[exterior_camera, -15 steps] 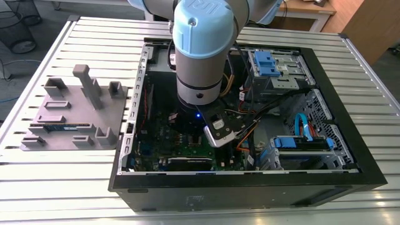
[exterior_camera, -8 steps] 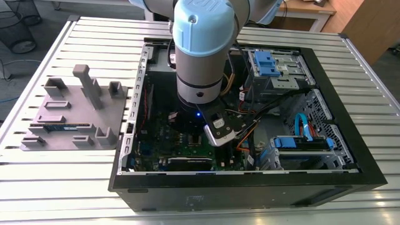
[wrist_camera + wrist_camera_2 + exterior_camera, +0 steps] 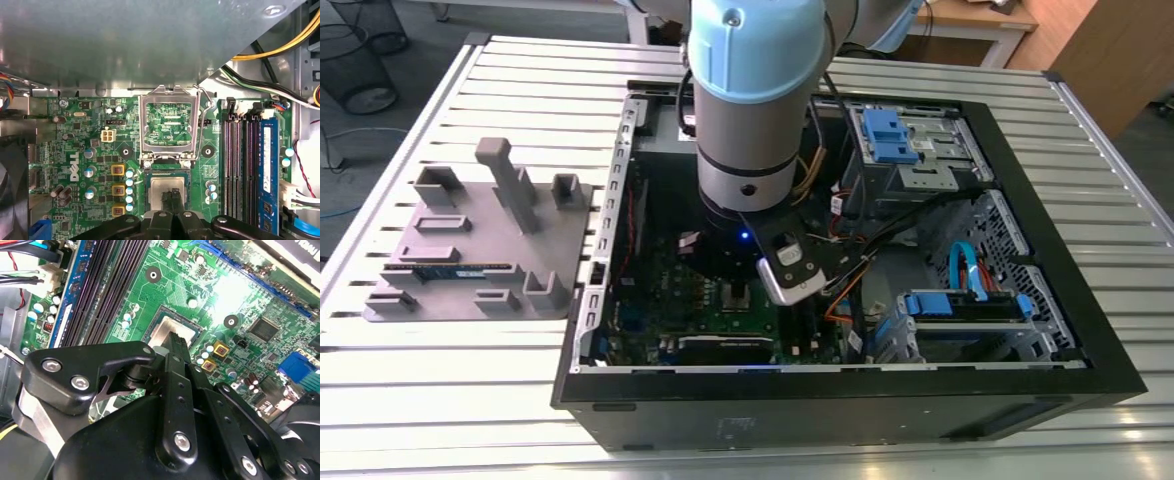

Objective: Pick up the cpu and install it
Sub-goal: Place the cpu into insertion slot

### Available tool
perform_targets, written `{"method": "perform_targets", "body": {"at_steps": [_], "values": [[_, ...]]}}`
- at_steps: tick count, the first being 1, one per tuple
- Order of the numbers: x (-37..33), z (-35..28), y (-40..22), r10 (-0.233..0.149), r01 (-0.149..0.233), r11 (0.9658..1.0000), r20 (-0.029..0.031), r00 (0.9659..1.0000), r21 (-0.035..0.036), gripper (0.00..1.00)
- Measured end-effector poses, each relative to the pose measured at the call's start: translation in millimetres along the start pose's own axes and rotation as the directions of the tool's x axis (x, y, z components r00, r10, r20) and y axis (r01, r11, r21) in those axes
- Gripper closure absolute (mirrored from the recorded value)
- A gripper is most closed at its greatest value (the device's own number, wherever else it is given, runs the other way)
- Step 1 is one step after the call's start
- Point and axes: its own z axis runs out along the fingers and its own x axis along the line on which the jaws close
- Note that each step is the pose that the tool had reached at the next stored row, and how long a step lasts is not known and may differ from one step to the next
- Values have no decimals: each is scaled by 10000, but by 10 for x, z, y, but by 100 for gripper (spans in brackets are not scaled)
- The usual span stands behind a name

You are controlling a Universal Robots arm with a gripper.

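Note:
The cpu (image 3: 159, 188) is a small silver square lying flat in the motherboard socket, and it also shows in the second wrist view (image 3: 164, 331). The socket's metal load plate (image 3: 169, 122) stands flipped up beside it. My gripper (image 3: 172, 196) hangs right over the cpu with its black fingertips (image 3: 176, 342) pressed together at the chip's middle. Whether the tips touch the metal top I cannot tell. In the exterior view my arm (image 3: 747, 110) reaches straight down into the open computer case (image 3: 854, 395).
Black memory slots (image 3: 239, 165) and a blue memory stick (image 3: 267, 170) run alongside the socket. Cables (image 3: 260, 82) cross the case wall nearby. Outside the case, a grey tray (image 3: 480, 235) holds a blue-green memory stick (image 3: 450, 270). Drive bays (image 3: 967, 305) fill the case's other side.

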Motion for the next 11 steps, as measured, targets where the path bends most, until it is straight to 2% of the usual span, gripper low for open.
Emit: {"method": "perform_targets", "body": {"at_steps": [4,8,11], "values": [[0,-2,-1,158,-158,9999,-1,9999,10,89],[-1,-39,0,173,-173,9998,0,9999,10,89],[-2,-39,0,173,-173,9998,0,9999,9,89]]}}
